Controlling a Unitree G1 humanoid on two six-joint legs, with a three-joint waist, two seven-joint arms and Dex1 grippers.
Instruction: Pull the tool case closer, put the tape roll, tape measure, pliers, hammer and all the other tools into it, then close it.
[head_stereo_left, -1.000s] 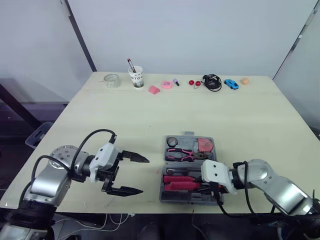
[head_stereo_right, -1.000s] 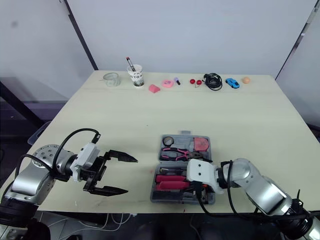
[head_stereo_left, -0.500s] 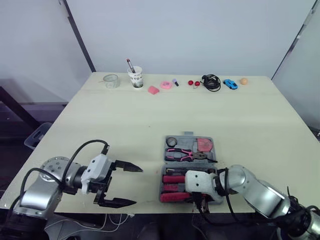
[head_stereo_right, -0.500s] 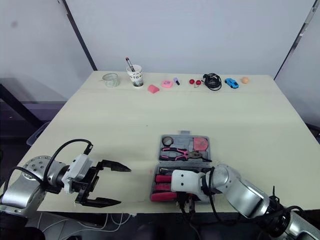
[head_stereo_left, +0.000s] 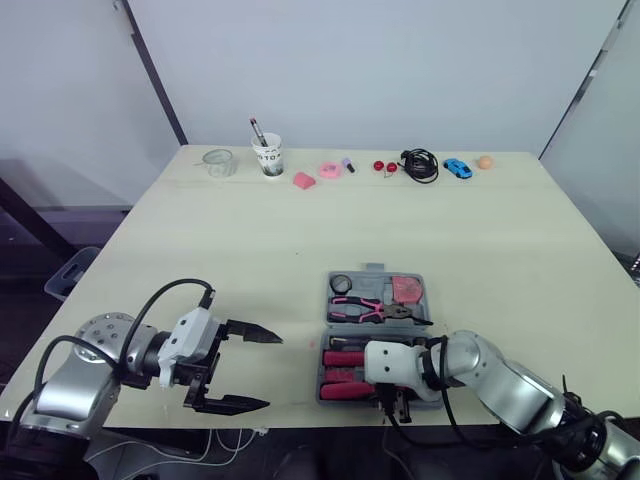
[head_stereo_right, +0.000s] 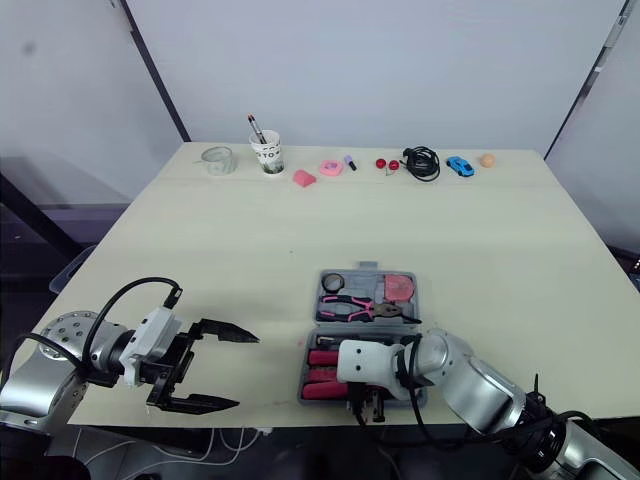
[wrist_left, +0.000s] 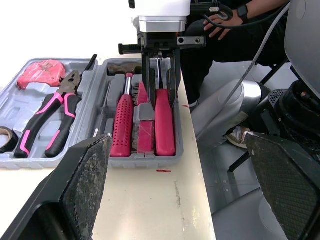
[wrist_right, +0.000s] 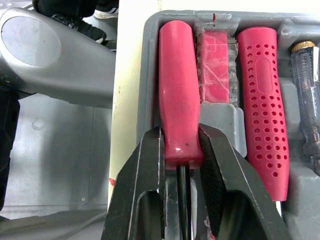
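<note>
Tool case (head_stereo_left: 376, 270) lies open and flat on the desk (head_stereo_left: 250, 240), right of centre, its near half right at the desk's near edge

Far half: tape roll (head_stereo_left: 343, 283) in the left corner, pink-handled pliers (head_stereo_left: 365, 312) laid across, red tape measure (head_stereo_left: 406, 290) in the right corner

Near half: 3 red pieces side by side. A smooth red handle (wrist_right: 180, 95) is in the slot nearest the desk edge, then a short red block (wrist_right: 216, 55), then a perforated red handle (wrist_right: 262, 100). A clear-bodied screwdriver (wrist_right: 306, 100) sits just beyond that

Right fingers (wrist_right: 152, 155) are clamped on the end of the smooth red handle, 1 finger each side, with a dark shaft showing between them. Handle looks lined up with its slot; can't tell if it is lifted or fully seated. Right wrist hangs over the near half of the case

Left fingers (head_stereo_left: 252, 335) are spread wide, low over the desk near its front edge. They are left of the case and apart from it, tips pointing toward it

Far edge of the desk: glass (head_stereo_left: 217, 161), paper cup (head_stereo_left: 267, 155) with a pen (head_stereo_left: 257, 131) in it, pink bits (head_stereo_left: 333, 170), black cable (head_stereo_left: 422, 163), blue toy car (head_stereo_left: 458, 168), orange ball (head_stereo_left: 485, 161), all well apart from the case

Left wrist view also catches a person's hand (wrist_left: 220, 22) past the desk's near edge
</note>
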